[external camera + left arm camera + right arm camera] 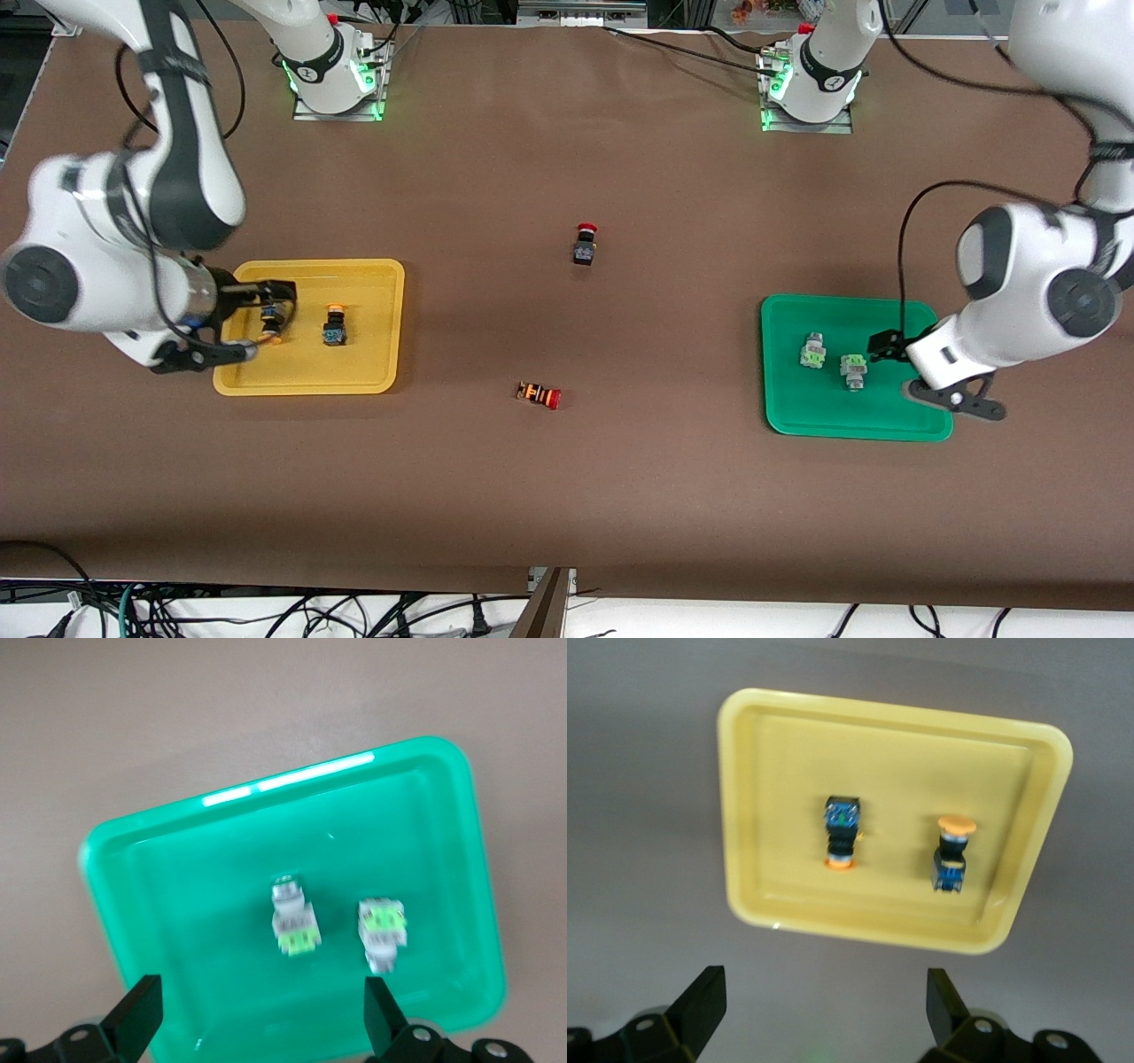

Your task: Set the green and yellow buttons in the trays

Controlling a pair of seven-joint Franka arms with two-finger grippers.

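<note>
While both grippers' fingers [135, 1017] [700, 1001] spread empty, buttons [335, 324] [812, 349] lie below in trays [372, 377] [788, 416]

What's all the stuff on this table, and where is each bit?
Yellow tray: one, yellow, toward the right arm's end of the table.
Yellow-capped buttons: two, black-and-blue bodies with yellow-orange caps, lying in the yellow tray.
Green tray: one, green, toward the left arm's end of the table.
Green-faced buttons: two, whitish-grey with light-green faces, side by side in the green tray.
Black button with red cap: one, on bare table between the trays.
Orange-striped button with red cap: one, on its side, nearer the front camera than the black one.
Right gripper: one, over the yellow tray, jaws open, holding nothing.
Left gripper: one, over the green tray, jaws open, holding nothing.
</note>
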